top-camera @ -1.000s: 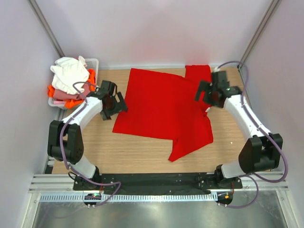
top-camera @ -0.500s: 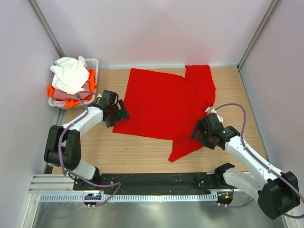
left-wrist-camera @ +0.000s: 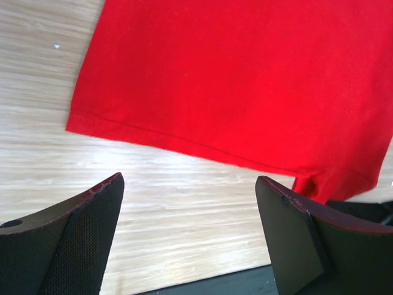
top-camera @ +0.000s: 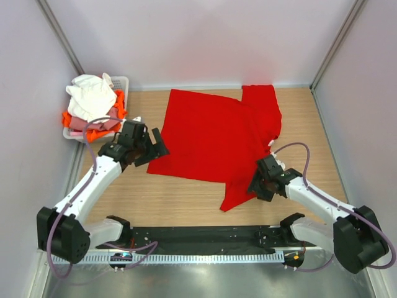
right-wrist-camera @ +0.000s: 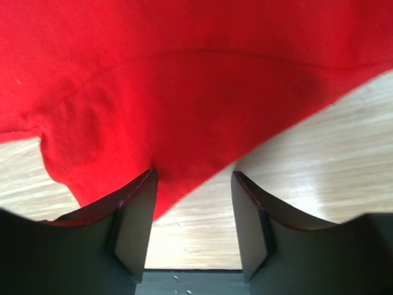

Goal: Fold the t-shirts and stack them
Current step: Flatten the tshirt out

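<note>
Red t-shirt [top-camera: 217, 139] lies spread flat on the table [top-camera: 186, 198], mid to right of centre, partly folded over itself, with a flap running down to a point at the near edge. Left gripper [top-camera: 147, 151] sits just off the shirt's near-left corner, over bare wood. In the left wrist view its jaws stand wide apart and hold nothing; the hem corner lies ahead of the fingertips and does not touch them. Right gripper [top-camera: 257, 185] is low at the right side of the near flap. In the right wrist view its jaws are about half parted, not clamped. The cloth's slanted edge runs into the gap and lies against the finger [right-wrist-camera: 138, 215] on the left of that view, while the other finger [right-wrist-camera: 252, 215] is over bare wood. Contact with the cloth looks likely; a pinch is not seen. The other t-shirts are well apart from both grippers, piled in the white basket [top-camera: 121, 82] at the far left corner: white [top-camera: 90, 96] on top, orange [top-camera: 118, 102] and pink [top-camera: 84, 123] beneath.
</note>
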Robot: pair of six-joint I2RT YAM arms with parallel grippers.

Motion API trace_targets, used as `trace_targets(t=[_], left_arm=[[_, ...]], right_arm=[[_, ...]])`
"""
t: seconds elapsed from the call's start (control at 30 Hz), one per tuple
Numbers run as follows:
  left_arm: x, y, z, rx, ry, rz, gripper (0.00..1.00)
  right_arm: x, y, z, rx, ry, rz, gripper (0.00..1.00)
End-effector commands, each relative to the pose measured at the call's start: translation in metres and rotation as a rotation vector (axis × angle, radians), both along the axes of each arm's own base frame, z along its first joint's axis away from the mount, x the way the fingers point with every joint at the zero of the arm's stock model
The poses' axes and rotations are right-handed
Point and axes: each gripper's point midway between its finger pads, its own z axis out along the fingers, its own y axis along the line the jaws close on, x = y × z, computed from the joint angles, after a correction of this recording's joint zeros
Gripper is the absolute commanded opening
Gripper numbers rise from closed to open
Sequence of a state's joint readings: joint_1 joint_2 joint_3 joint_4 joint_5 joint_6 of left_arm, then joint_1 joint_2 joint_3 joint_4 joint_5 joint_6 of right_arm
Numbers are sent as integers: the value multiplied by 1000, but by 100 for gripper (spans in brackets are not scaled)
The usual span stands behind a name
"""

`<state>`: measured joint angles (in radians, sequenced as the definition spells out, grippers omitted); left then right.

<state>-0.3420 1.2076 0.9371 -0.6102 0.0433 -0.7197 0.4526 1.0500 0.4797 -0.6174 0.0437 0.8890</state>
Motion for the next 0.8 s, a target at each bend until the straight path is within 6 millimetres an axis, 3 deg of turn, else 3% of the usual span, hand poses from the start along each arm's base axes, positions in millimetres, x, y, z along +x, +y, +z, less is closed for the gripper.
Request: trace_targets(t=[0.0, 0.07, 0.1, 0.13, 0.17, 0.2, 0.23, 0.27, 0.3, 0.37, 0.4, 0.43, 0.5, 0.53, 0.57, 0.6, 0.67, 0.7, 0.77], left_arm=[[-10, 11, 36, 54, -53, -40, 89], [-15, 18, 48, 93, -83, -63, 90], [-19, 25, 54, 125, -83, -59, 90], [-21, 31, 59, 150, -100, -60, 91], [-25, 35, 63, 174, -104, -79, 92], [-27, 38, 66, 189, -112, -85, 93], [-29, 41, 68, 200, -116, -87, 94], [-31, 44, 73, 212, -132, -96, 94], [-34, 46, 73, 220, -126, -99, 95], [-39, 49, 75, 219, -128, -108, 96], [-40, 49, 74, 217, -126, -111, 96], [-41, 48, 74, 210, -126, -117, 97], [-39, 47, 71, 192, -120, -128, 98], [-38, 49, 69, 193, -116, -123, 98], [-38, 46, 63, 165, -93, -137, 97], [-37, 47, 59, 164, -83, -144, 97], [-36, 52, 48, 152, -51, -131, 97], [-36, 50, 44, 138, -36, -137, 97], [-39, 48, 36, 124, -14, -144, 98]], right_arm=[[27, 4, 2, -19, -73, -15, 54], [36, 4, 6, -41, -87, 4, 38], [48, 5, 18, -58, -122, 2, 30], [47, 1, 20, -93, -102, 32, 18], [52, -2, 28, -127, -107, 50, 13], [61, -1, 53, -148, -112, 64, 9], [67, 0, 63, -170, -107, 82, 2], [73, 1, 76, -188, -114, 125, 2], [89, 10, 113, -170, -151, 140, 2], [106, 20, 128, -190, -120, 212, 2], [123, 32, 158, -166, -158, 242, 1], [137, 41, 141, -185, -91, 280, 1], [172, 61, 150, -158, -118, 334, 2], [187, 70, 145, -130, -114, 344, 2], [217, 78, 127, -104, -91, 337, 5], [235, 90, 122, -60, -101, 349, 29], [261, 98, 114, -69, -88, 353, 55], [281, 101, 121, -91, -105, 348, 68], [301, 93, 143, -156, -174, 309, 73]])
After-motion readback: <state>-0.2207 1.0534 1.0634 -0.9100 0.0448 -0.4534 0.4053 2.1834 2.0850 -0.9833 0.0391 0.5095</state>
